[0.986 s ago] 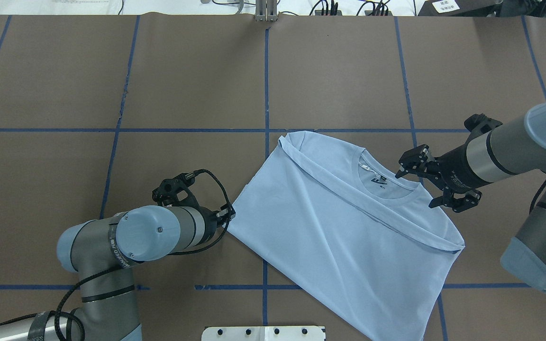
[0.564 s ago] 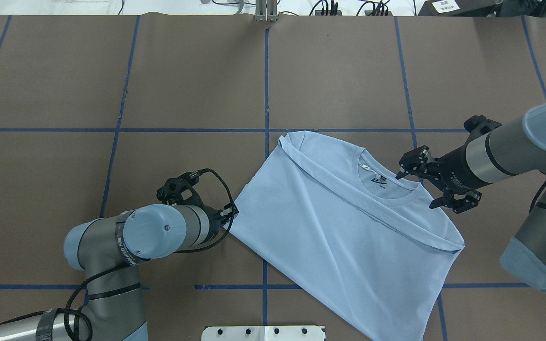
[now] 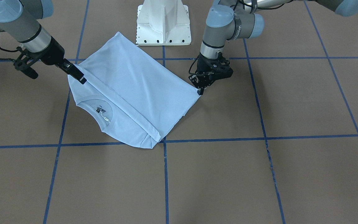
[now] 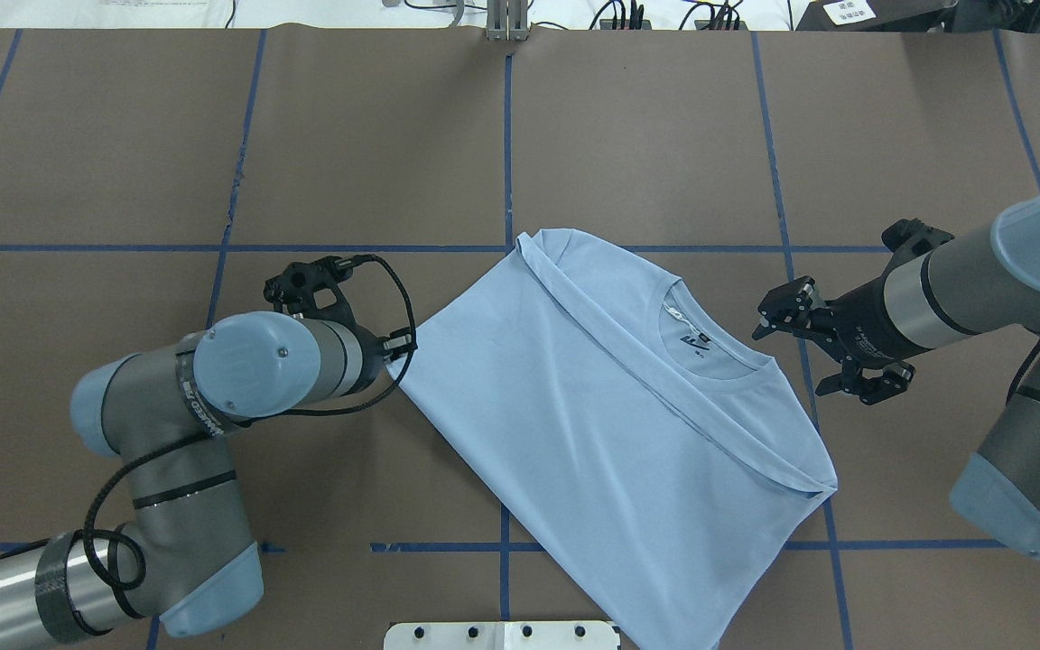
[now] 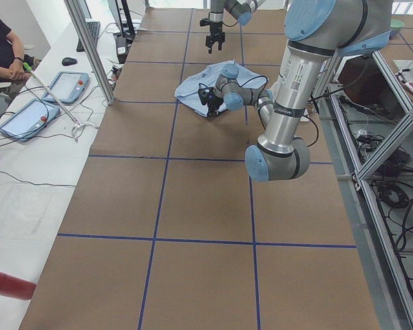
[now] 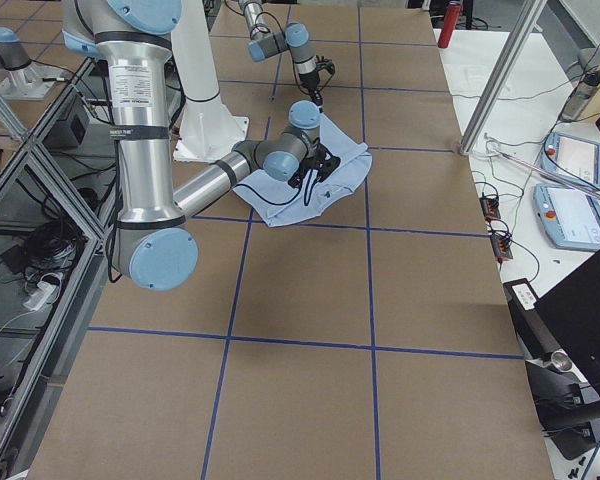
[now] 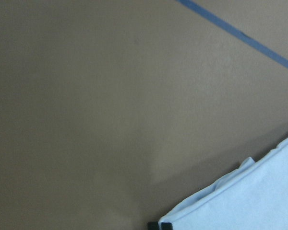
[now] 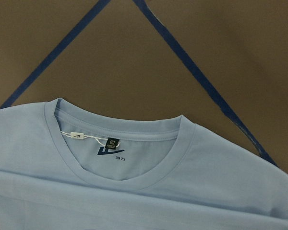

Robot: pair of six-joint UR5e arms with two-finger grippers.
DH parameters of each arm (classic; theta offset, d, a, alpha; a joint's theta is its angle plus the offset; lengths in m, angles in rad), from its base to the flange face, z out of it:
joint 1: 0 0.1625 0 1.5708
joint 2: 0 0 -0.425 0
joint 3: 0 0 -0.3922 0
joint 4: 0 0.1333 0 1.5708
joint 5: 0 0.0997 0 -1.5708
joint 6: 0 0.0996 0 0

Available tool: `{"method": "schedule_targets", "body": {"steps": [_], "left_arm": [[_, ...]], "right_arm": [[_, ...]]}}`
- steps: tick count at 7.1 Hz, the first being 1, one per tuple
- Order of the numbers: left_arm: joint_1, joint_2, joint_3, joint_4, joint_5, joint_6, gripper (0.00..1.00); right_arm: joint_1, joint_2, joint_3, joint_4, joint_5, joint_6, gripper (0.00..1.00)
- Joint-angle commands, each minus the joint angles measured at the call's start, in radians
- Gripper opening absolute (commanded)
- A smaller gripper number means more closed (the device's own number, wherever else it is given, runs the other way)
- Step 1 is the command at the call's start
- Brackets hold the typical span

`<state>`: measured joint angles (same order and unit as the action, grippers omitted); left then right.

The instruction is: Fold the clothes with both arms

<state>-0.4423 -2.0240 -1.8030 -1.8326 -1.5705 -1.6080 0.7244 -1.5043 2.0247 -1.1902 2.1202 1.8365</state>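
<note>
The T-shirt (image 4: 610, 433), light blue and smooth, is being pinched at one folded corner by the closed jaws of the left gripper (image 3: 200, 90), lying flat on the brown papered surface (image 4: 348, 135). The jaws of the right gripper (image 4: 791, 359) are being held wide apart, empty, beside the ribbed round collar (image 4: 719, 368).

T-shirt (image 4: 610, 406) as reference. Hem side: white pedestal base (image 3: 163, 23) just beside it, blocks. Corner toward robot's left: left gripper (image 3: 200, 88) on it. Beside the collar-side shoulder: right gripper (image 4: 798, 354), jaws spread. Beyond collar: brown table (image 4: 348, 135), passable.
</note>
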Motion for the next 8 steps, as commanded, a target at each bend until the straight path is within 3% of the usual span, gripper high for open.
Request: {"method": "schedule_targets", "body": {"steps": [1, 2, 3, 5, 8], "left_arm": [[-0.082, -0.069, 0.087, -0.008, 0.0, 0.065, 0.0], [-0.157, -0.147, 0.208, -0.061, -0.005, 0.068, 0.0], [-0.235, -0.223, 0.388, -0.189, -0.029, 0.132, 0.0], [-0.331, -0.397, 0.787, -0.417, -0.1, 0.163, 0.0], [-0.337, -0.459, 0.914, -0.529, -0.109, 0.161, 0.0]], "right_arm": [[-0.002, 0.036, -0.01, 0.009, -0.04, 0.007, 1.0], [-0.005, 0.047, -0.018, 0.017, -0.049, 0.003, 1.0], [-0.005, 0.083, -0.029, 0.015, -0.095, 0.01, 1.0], [-0.006, 0.087, -0.026, 0.017, -0.094, 0.01, 1.0], [-0.032, 0.114, -0.021, 0.017, -0.132, 0.006, 1.0]]}}
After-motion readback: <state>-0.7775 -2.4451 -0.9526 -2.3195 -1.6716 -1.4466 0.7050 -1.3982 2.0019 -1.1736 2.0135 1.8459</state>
